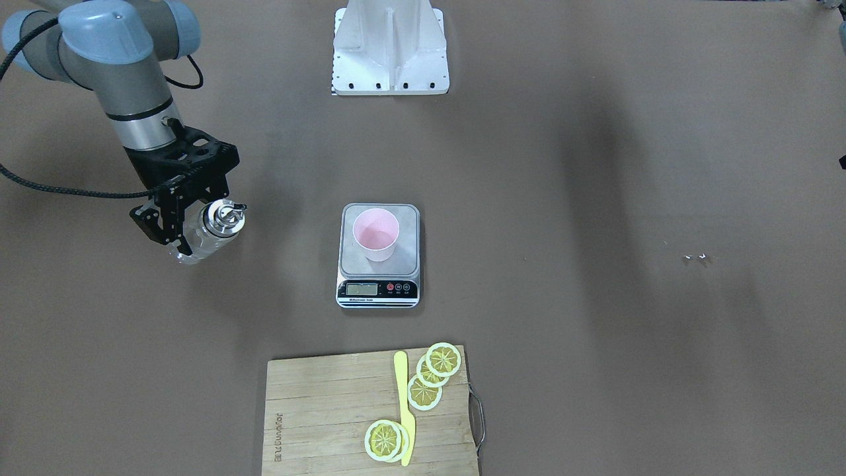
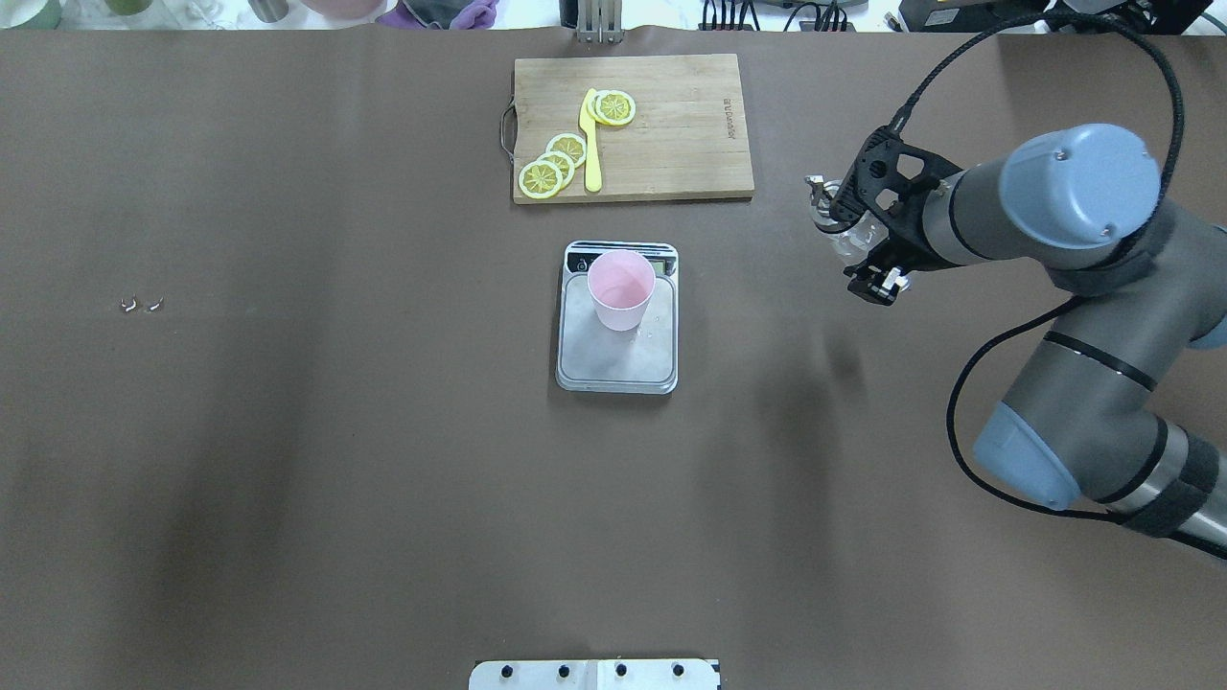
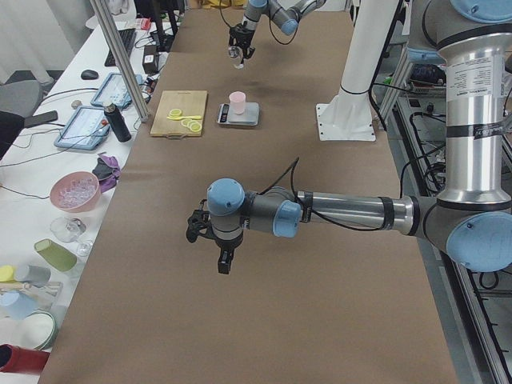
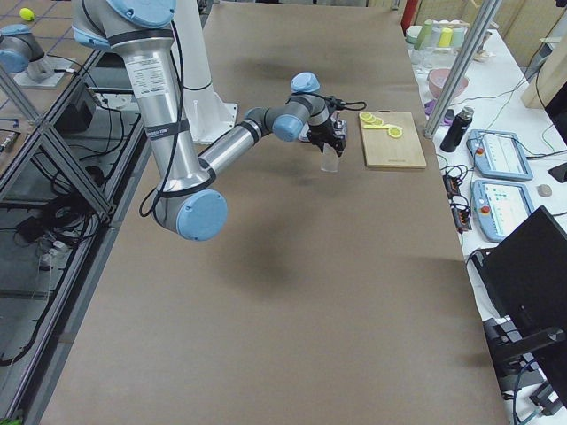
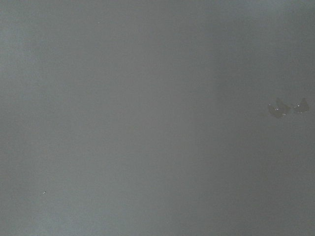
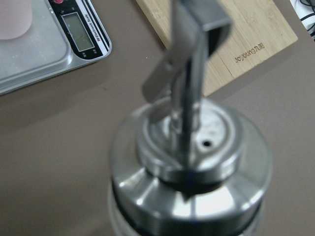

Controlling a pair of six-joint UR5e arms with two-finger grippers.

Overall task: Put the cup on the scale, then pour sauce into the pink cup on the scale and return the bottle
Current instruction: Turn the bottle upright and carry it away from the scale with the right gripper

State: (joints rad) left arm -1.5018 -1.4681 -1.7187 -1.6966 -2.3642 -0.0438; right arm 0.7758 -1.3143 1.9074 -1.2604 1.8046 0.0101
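Note:
The pale pink cup [image 1: 375,233] stands upright on the scale [image 1: 406,261] at the table's middle; both also show in the overhead view, the cup [image 2: 621,287] on the scale [image 2: 613,362]. My right gripper [image 1: 192,228] is shut on the clear glass bottle [image 1: 215,228] with the silver spout, well off to the scale's side on the robot's right. It shows in the overhead view [image 2: 844,225] and fills the right wrist view [image 6: 192,172]. My left gripper [image 3: 214,240] shows only in the exterior left view, low over bare table; I cannot tell whether it is open.
A wooden cutting board [image 1: 330,416] with lemon slices [image 1: 433,377] and a yellow knife [image 1: 404,410] lies beyond the scale. Two small bits [image 1: 694,256] lie on the robot's left side of the table. The robot's white base [image 1: 390,49] stands at the table's near edge.

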